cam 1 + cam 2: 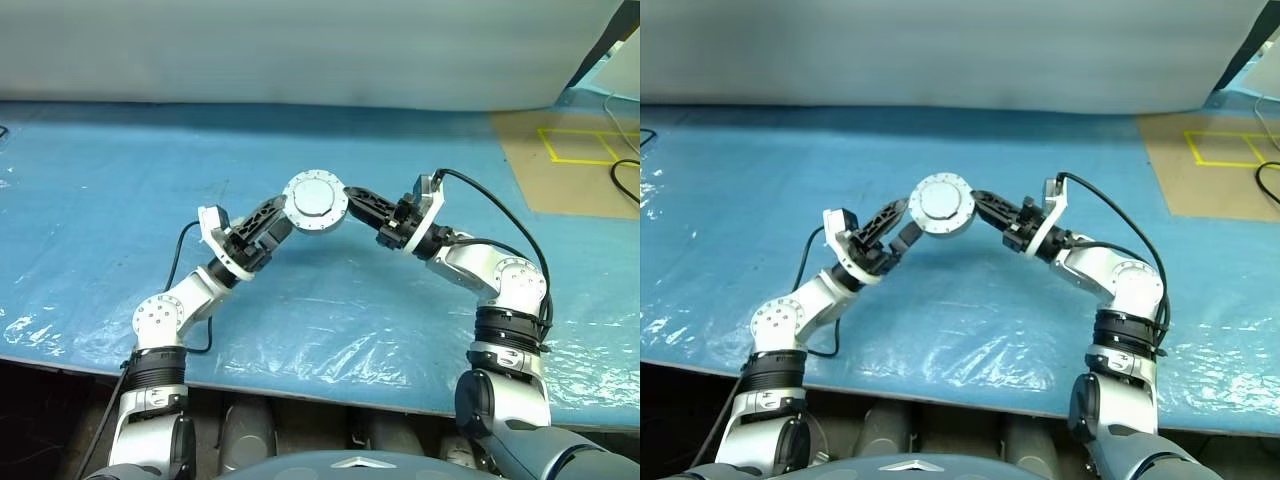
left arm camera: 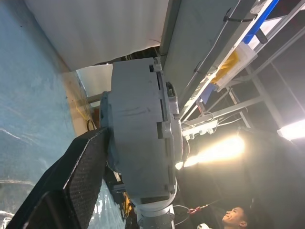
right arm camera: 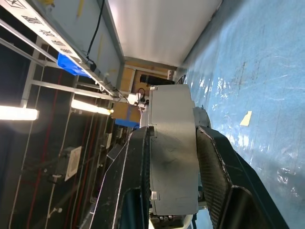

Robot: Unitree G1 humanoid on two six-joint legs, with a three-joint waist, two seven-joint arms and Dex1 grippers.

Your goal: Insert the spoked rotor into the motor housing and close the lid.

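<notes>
Big blue plastic sheet (image 1: 120, 220) covers the table. Above it, the right gripper (image 1: 352, 203) is clamped on a round silver motor housing (image 1: 315, 202), edge-on between its fingers. Left gripper (image 1: 272, 222) is spread wide beside it; contact's hard to tell. Housing's insides are hidden.

Motor housing (image 1: 315, 203) between both claws

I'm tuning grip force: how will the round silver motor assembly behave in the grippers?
The motor assembly looks rigid metal, probably heavy for its size. Its smooth faces between the right gripper fingers might slip. Being round, it would likely roll if dropped onto the blue sheet.
</notes>
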